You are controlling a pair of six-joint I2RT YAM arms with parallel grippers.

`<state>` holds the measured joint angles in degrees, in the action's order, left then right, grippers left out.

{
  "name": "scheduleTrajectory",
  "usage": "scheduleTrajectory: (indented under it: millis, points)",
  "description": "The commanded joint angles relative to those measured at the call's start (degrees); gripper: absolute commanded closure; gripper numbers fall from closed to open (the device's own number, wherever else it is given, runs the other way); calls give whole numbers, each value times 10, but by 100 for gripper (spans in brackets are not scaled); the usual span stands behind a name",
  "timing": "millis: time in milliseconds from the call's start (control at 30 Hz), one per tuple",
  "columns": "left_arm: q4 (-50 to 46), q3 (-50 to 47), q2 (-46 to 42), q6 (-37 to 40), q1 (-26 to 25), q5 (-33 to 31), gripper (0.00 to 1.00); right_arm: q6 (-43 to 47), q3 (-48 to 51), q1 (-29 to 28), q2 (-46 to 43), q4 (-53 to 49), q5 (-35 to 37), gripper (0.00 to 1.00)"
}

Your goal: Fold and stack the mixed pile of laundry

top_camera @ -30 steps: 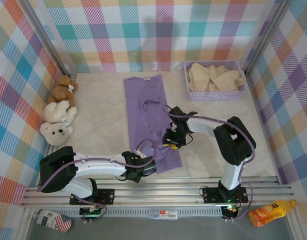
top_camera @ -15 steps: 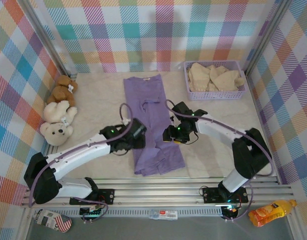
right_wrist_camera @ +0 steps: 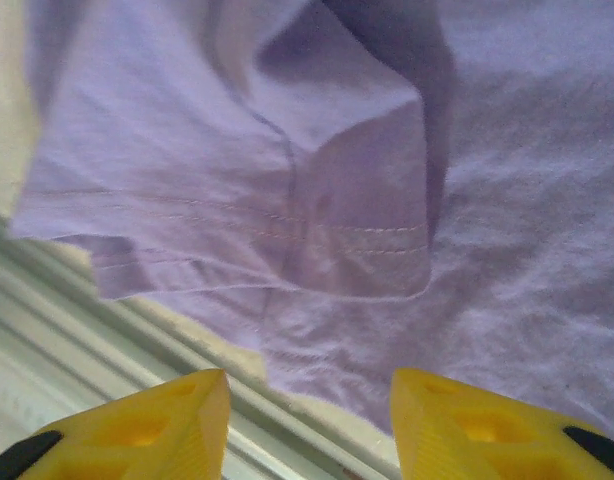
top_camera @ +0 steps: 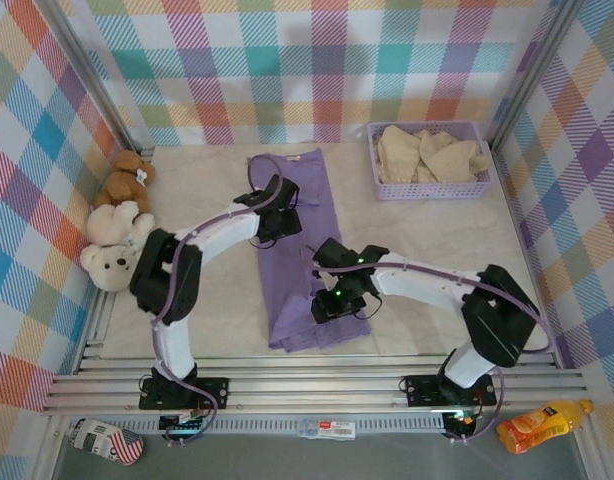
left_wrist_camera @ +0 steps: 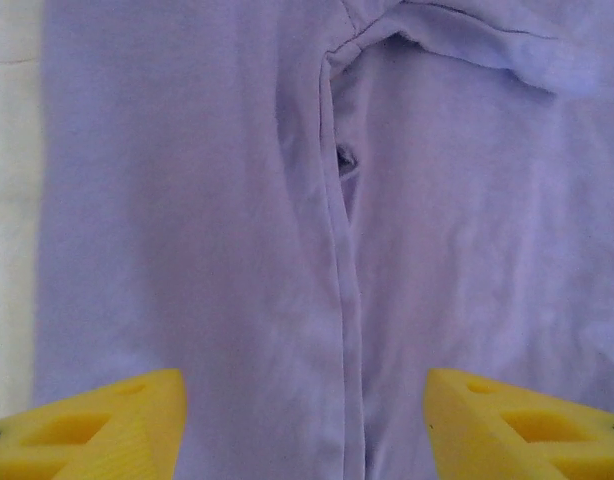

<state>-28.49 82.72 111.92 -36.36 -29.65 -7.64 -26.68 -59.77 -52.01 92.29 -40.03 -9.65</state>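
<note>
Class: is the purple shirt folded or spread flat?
Partly folded: the purple shirt lies as a long narrow strip, its edges doubled over the middle.

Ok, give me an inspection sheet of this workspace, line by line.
Surface: pale marble-patterned table, no spills seen.
Job's things: purple shirt laid lengthwise mid-table, near end rumpled; cream garment heaped in the lavender basket, far right.
Clutter: teddy bears by the left wall.
Grippers: left tool open over the shirt's far half; right tool open over its near hem.
Cables: purple cable along each arm.
Surroundings: plaid walls; orange bottle beyond the front rail.
</note>
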Motion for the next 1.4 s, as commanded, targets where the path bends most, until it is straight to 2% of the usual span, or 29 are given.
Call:
scheduleTrajectory:
  millis: [0, 333, 367, 467, 600, 800, 833, 933, 1033, 1167, 1233, 1367]
  points:
    - [-17, 55, 55, 13, 8, 20, 37, -5, -28, -3, 33, 0, 28, 55]
    - [-26, 75, 108, 10, 8, 27, 39, -9, -79, -12, 89, -3, 45, 55]
    - [-27, 75, 111, 9, 8, 27, 39, -9, -83, -12, 94, -4, 47, 59]
    - [-31, 78, 124, 5, 9, 22, 39, -8, -93, -13, 104, -15, 50, 82]
    - [-38, 88, 141, 0, 10, 24, 40, -8, -81, -15, 82, -24, 53, 100]
    - [-45, 100, 153, -2, 11, 30, 40, -2, -61, -31, 26, -58, 57, 100]
    - [-45, 102, 154, -3, 11, 31, 40, -1, -54, -35, 17, -60, 57, 96]
    - [-45, 102, 155, -3, 11, 34, 40, -5, -40, -37, 15, -62, 76, 57]
    - [-46, 102, 154, -4, 11, 39, 40, -5, -47, -36, 35, -58, 91, 49]
    - [-46, 99, 150, -4, 11, 39, 40, -5, -58, -37, 74, -34, 85, 49]
    - [-47, 97, 149, -4, 11, 39, 40, -7, -64, -37, 90, -23, 80, 55]
    - [-47, 92, 151, -7, 11, 36, 40, -11, -76, -37, 90, -16, 75, 87]
